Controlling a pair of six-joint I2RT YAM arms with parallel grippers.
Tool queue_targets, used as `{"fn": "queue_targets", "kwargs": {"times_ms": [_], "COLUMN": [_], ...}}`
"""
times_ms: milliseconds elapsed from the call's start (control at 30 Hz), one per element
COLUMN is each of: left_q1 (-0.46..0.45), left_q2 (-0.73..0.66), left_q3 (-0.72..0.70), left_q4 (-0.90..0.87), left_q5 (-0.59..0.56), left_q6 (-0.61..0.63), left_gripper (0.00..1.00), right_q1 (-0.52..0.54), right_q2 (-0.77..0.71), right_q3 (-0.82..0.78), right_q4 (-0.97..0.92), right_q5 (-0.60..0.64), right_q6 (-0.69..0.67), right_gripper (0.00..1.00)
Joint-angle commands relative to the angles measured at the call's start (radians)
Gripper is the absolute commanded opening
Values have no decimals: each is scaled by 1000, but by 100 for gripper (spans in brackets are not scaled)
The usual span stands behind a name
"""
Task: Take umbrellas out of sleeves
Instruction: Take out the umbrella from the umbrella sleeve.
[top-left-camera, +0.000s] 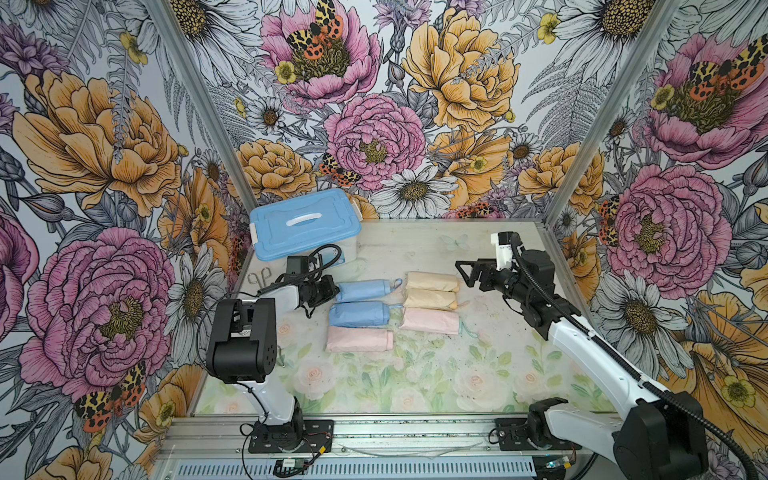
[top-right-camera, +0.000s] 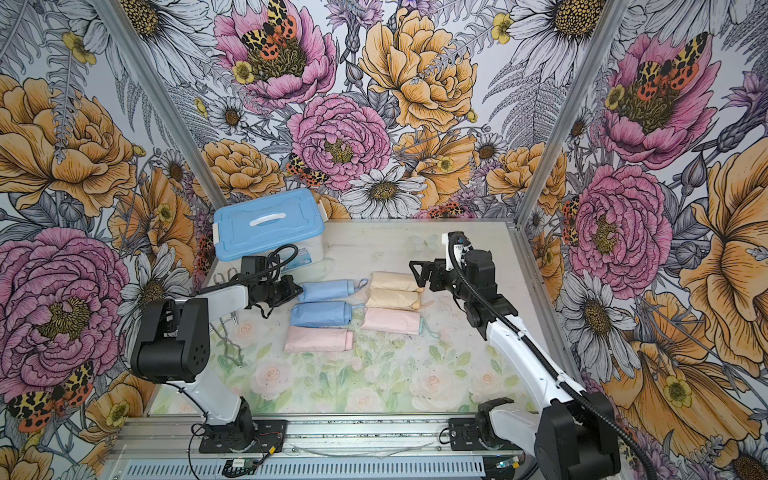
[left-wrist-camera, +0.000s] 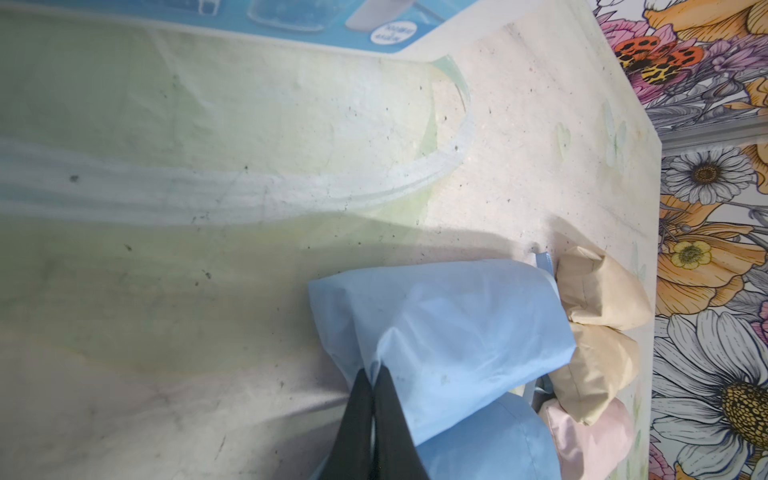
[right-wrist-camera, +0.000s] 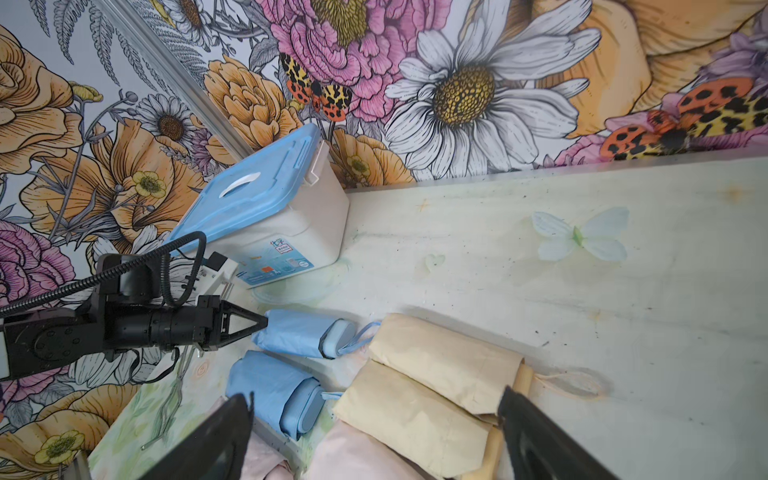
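Crosswise, far blue sleeve (top-left-camera: 363, 290), mouth rightward, closed end in clenched left claw (left-wrist-camera: 372, 372); right claw (top-left-camera: 462, 274) agape, empty.

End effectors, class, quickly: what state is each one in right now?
Left end effector: closed, pinching the far blue sleeve.
Right end effector: open, holding nothing.

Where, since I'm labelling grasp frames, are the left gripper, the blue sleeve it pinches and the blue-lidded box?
left gripper (right-wrist-camera: 265, 322): right wrist view, at its closed fingertips.
far blue sleeve (top-left-camera: 362, 290): a top view, mid-fabric.
blue-lidded plastic box (top-left-camera: 328, 227): a top view, on the lid.
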Motion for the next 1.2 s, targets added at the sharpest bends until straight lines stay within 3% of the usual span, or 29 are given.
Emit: {"fn": "queue_targets", "kwargs": {"times_ms": [0, 300, 467, 600, 1167], "left_q1": [18, 18, 14, 12, 11], "left_q2": [-1, 4, 11, 15, 9], "left_q3": [-15, -20, -21, -18, -25], "left_q4": [29, 28, 29, 28, 29], "left_q5": [11, 5, 0, 5, 3], "left_q6": [14, 38, 44, 48, 63], "left_gripper": [1, 0, 0, 0, 0], "right_q1": [61, 261, 285, 299, 371], "right_q2": [73, 401, 606, 730, 905], "right_q3": [61, 247, 289, 356, 477], "right_q4": [-10, 19, 190, 210, 178], "right_q5": [22, 139, 117, 95, 88], "right_q6": [36, 200, 431, 483, 528], "right_gripper": [95, 83, 65, 61, 46]}}
